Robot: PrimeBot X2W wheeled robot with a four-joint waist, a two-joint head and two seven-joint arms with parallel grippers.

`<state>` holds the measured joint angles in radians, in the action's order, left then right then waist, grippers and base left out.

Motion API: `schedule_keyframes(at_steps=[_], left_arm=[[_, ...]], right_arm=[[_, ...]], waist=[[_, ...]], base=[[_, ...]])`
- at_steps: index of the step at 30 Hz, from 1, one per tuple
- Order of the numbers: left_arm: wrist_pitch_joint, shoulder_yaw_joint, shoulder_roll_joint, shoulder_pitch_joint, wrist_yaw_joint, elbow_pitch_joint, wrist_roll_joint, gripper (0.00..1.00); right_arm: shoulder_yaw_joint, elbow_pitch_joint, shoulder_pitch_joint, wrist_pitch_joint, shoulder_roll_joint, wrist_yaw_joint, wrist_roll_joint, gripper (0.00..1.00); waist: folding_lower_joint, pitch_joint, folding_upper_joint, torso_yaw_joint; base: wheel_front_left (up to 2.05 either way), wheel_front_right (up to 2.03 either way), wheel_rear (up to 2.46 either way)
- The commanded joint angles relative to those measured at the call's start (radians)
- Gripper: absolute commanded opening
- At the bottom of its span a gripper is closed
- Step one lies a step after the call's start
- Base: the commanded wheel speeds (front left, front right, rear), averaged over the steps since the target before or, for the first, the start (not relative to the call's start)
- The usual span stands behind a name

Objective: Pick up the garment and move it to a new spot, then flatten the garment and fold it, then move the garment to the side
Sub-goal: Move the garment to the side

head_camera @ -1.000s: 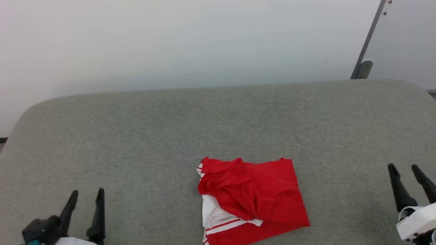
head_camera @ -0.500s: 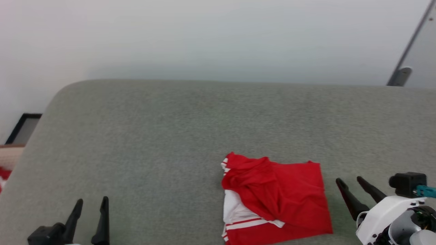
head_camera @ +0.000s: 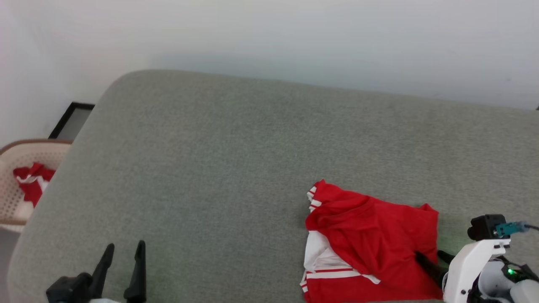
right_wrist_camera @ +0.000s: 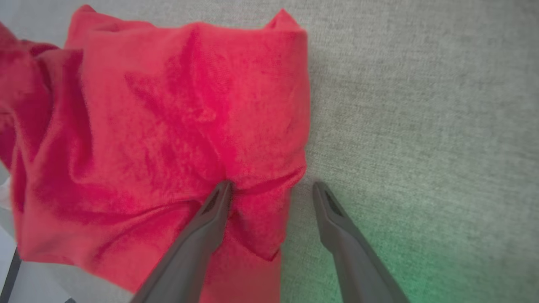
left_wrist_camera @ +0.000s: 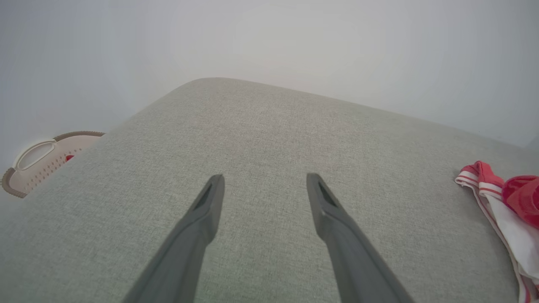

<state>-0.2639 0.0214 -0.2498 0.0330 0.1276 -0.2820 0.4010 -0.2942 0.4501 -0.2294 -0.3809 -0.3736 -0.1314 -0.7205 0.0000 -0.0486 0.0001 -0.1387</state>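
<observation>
The garment (head_camera: 370,240) lies crumpled on the grey fabric bench (head_camera: 236,147), near its front edge and on my right side. It shows mostly red fabric, with a white panel and red-and-white striped trim at its left edge.

My right end effector (right_wrist_camera: 271,187) is at the garment's right edge with its fingers apart. In the right wrist view, one finger rests on the red fabric and the other sits over the bare bench just beside the edge. The fabric edge lies between them, unclamped.

My left end effector (head_camera: 125,248) is above the bench at the lower left, fingers apart and empty, well apart from the garment.

A pale perforated basket (head_camera: 12,210) stands beyond the bench's left edge and holds a red-and-white cloth (head_camera: 31,185).
</observation>
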Motion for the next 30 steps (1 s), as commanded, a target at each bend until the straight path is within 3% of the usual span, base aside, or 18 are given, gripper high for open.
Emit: schedule_keyframes(at_steps=[1,4,5,6,7,16,30], left_arm=[[0.000,0.000,0.005,-0.013,0.003,-0.002,0.001,1.00],[0.000,-0.001,0.011,-0.019,0.003,-0.004,0.001,1.00],[0.000,-0.001,0.012,-0.021,0.003,-0.004,0.000,1.00],[0.000,-0.001,0.014,-0.025,0.003,-0.003,0.000,1.00],[0.000,-0.002,0.016,-0.028,0.003,-0.004,-0.001,1.00],[0.000,-0.005,0.026,-0.047,0.003,-0.007,-0.006,1.00],[0.000,-0.026,0.028,-0.109,0.004,-0.002,-0.035,1.00]], right_arm=[[0.009,0.021,-0.011,-0.033,-0.001,0.002,0.000,1.00],[0.007,0.045,-0.023,-0.091,0.010,0.002,0.006,1.00],[0.005,0.050,-0.028,-0.111,0.014,0.002,0.003,0.89],[-0.002,0.047,-0.035,-0.126,0.017,0.002,-0.001,0.06],[-0.006,0.043,-0.040,-0.143,0.023,0.002,-0.013,0.00],[-0.032,-0.054,-0.094,-0.196,-0.049,0.002,0.000,0.00],[0.072,-0.223,-0.162,-0.285,-0.160,0.002,0.106,0.00]], waist=[[0.0000,-0.023,-0.0001,-0.023],[0.0000,-0.035,-0.0001,-0.030],[0.0000,-0.040,-0.0001,-0.031],[0.0000,-0.045,-0.0001,-0.032],[0.0000,-0.048,-0.0001,-0.033],[0.0000,-0.070,-0.0001,-0.030],[0.0000,-0.116,-0.0001,0.043]], base=[[0.00,0.00,0.00],[0.00,0.00,0.00],[0.00,0.00,0.00],[0.00,0.00,0.00],[0.00,0.00,0.00],[0.00,0.00,0.00],[0.00,0.00,0.00]])
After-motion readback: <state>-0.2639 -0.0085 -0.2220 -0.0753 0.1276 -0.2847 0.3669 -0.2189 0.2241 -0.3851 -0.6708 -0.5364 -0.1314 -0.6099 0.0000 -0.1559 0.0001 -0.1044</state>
